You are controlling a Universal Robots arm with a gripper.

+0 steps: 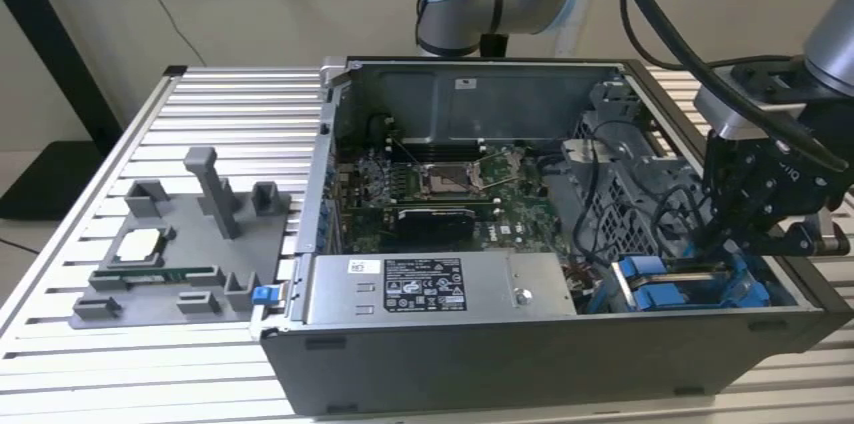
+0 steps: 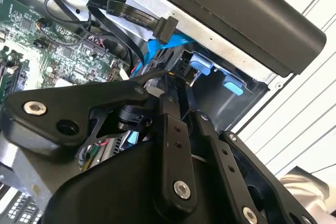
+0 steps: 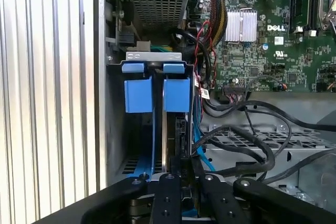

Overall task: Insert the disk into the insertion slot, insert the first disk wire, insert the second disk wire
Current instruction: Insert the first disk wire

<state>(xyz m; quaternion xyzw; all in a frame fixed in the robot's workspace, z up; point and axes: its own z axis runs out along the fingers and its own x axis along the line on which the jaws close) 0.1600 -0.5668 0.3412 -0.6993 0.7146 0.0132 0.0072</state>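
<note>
The disk [image 3: 175,129] stands on edge in its blue carrier frame [image 3: 176,94], down in the insertion slot [image 3: 152,59] at the front corner of the open computer case [image 1: 534,354]. My gripper [image 3: 182,162] is shut on a disk wire's plug by the disk's near end, one finger on each side. In the second wrist view the fingertips [image 2: 170,109] reach toward the blue carrier [image 2: 163,45]. Seen from the exterior view, the gripper [image 1: 747,244] hangs over the blue carriers [image 1: 681,286] at the case's right end. A loose black disk wire with a flat plug [image 2: 165,27] lies just above the slot.
A second blue carrier [image 3: 138,95] sits beside the disk. Black cables [image 3: 247,129] loop over the drive cage next to the slot. The grey power-supply box [image 1: 441,289] and motherboard [image 1: 441,189] fill the case. A grey fixture plate [image 1: 187,254] lies on the slatted table at the exterior view's left.
</note>
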